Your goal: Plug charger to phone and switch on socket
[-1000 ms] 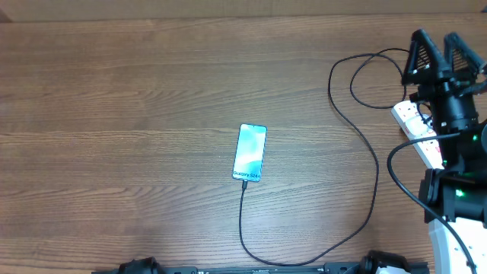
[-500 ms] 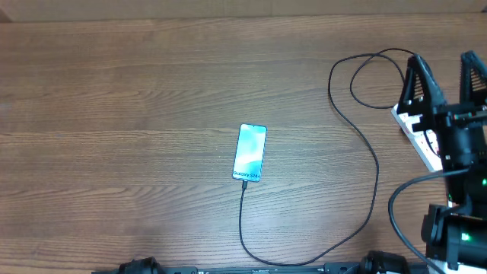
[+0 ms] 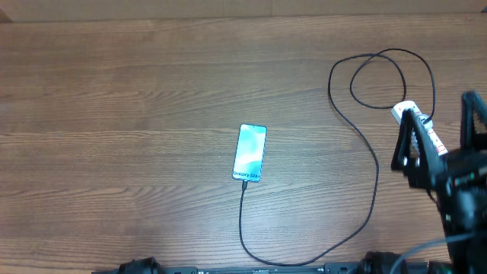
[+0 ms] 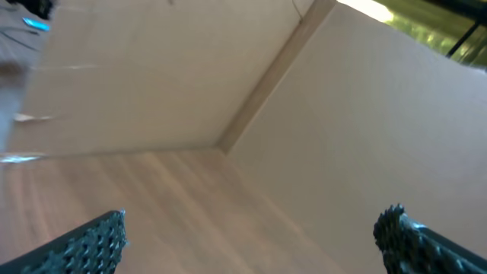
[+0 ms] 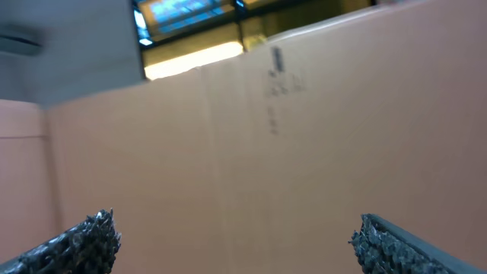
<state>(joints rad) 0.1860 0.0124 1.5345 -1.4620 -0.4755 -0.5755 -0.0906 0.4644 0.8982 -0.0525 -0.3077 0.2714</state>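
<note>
The phone (image 3: 249, 153) lies flat mid-table, its teal screen up. The charger (image 3: 377, 176), a thin black cable, meets the phone's near end, curves right and loops at the back right, ending at the socket (image 3: 408, 112). Most of this white strip shows, though my right gripper (image 3: 440, 138) hangs open above the rest with nothing between its fingers. In the right wrist view the right gripper (image 5: 240, 243) faces a cardboard wall. The left gripper (image 4: 251, 243) is open and empty over bare wood and is out of the overhead view.
A cardboard wall (image 3: 228, 9) runs along the table's far edge, and it also fills the wrist views. The arm bases (image 3: 137, 266) sit at the near edge. Wood table surface (image 3: 114, 114) stretches left of the phone.
My right arm has drawn back toward the near edge, its jaws spreading wider, uncovering the socket's far end. Phone and cable have not moved.
</note>
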